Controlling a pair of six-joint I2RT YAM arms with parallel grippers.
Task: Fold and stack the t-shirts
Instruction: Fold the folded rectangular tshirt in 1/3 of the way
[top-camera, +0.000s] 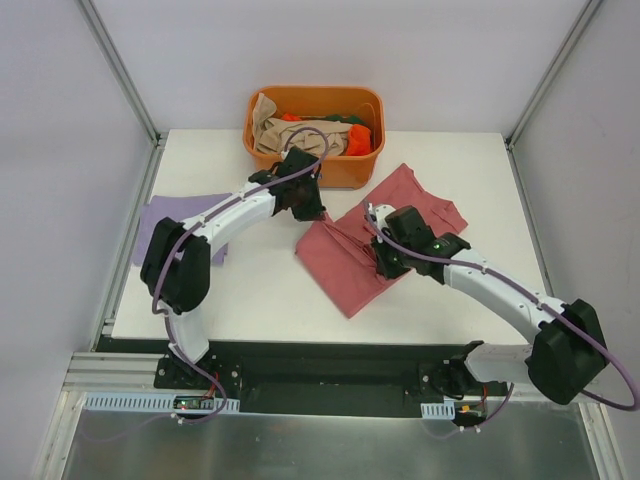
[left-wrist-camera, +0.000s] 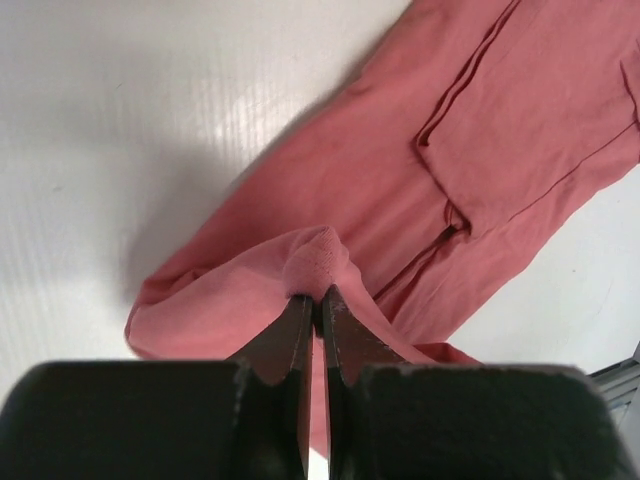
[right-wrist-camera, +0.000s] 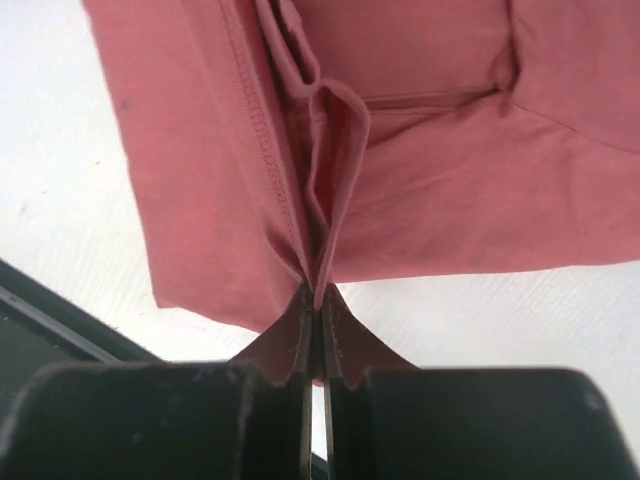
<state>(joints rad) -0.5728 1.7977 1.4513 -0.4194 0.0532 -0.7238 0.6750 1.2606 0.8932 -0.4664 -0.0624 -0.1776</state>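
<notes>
A dusty rose-red t-shirt (top-camera: 345, 270) lies partly folded in the middle of the white table. My left gripper (top-camera: 312, 213) is at its far left edge, shut on a pinch of the cloth (left-wrist-camera: 318, 297). My right gripper (top-camera: 383, 268) is over the shirt's right middle, shut on a raised fold (right-wrist-camera: 320, 295) beside a stitched hem. The shirt partly fills the left wrist view (left-wrist-camera: 400, 170) and the right wrist view (right-wrist-camera: 450, 180). A pale lavender t-shirt (top-camera: 165, 215) lies flat at the table's left edge, partly hidden by the left arm.
A rigid orange tub (top-camera: 345, 170) stands at the back centre, just behind the left gripper. It holds a beige shirt (top-camera: 285, 130), orange cloth (top-camera: 358, 140) and a bit of green (top-camera: 340, 118). The table's near edge (top-camera: 300, 340) meets a black rail.
</notes>
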